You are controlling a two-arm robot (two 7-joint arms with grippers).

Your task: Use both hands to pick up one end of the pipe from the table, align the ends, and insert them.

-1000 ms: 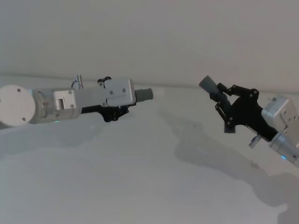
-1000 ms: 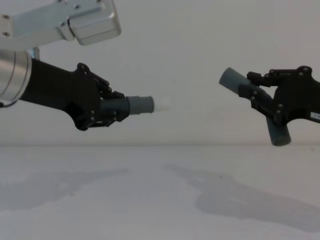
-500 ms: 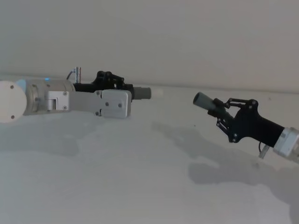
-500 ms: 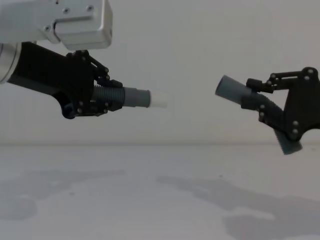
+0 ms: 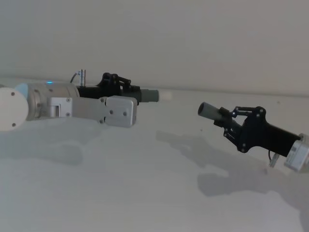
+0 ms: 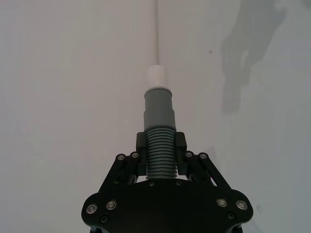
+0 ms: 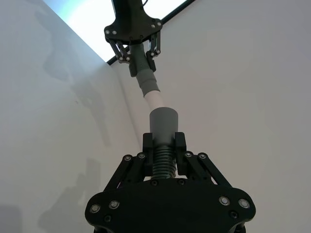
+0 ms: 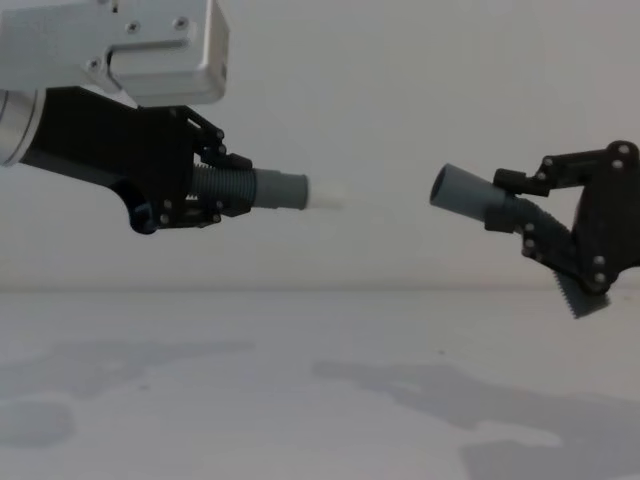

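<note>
Pipe in two pieces, both held clear above the white table (image 8: 300, 400). The straight hose piece (image 8: 268, 188) lies nearly level over the table's left part, with the left gripper (image 8: 215, 187) closed on its ribbed part (image 6: 160, 155). The fingers (image 6: 181, 145) press on either side of the ribs. The smooth grey sleeve and the pale whitish tip (image 8: 326, 196) stick out past the fingertips, pointing toward the table's right part.

The curved hose piece (image 8: 468, 194) hangs over the table's right part, clamped in the right gripper (image 8: 515, 205). In the right wrist view this gripper's fingers (image 7: 148, 143) squeeze a ribbed stretch just behind the smooth section. Its round grey mouth (image 8: 440, 186) juts out beyond the fingertips, tilted a little upward, and faces the pale tip.

In the chest view, tip and mouth sit at about the same height above the table, apart, with an open gap between them. From the right wrist view the straight piece (image 7: 146, 80) and the left gripper (image 7: 137, 48) slant off to the upper left, at an angle to the mouth (image 7: 164, 112)
</note>
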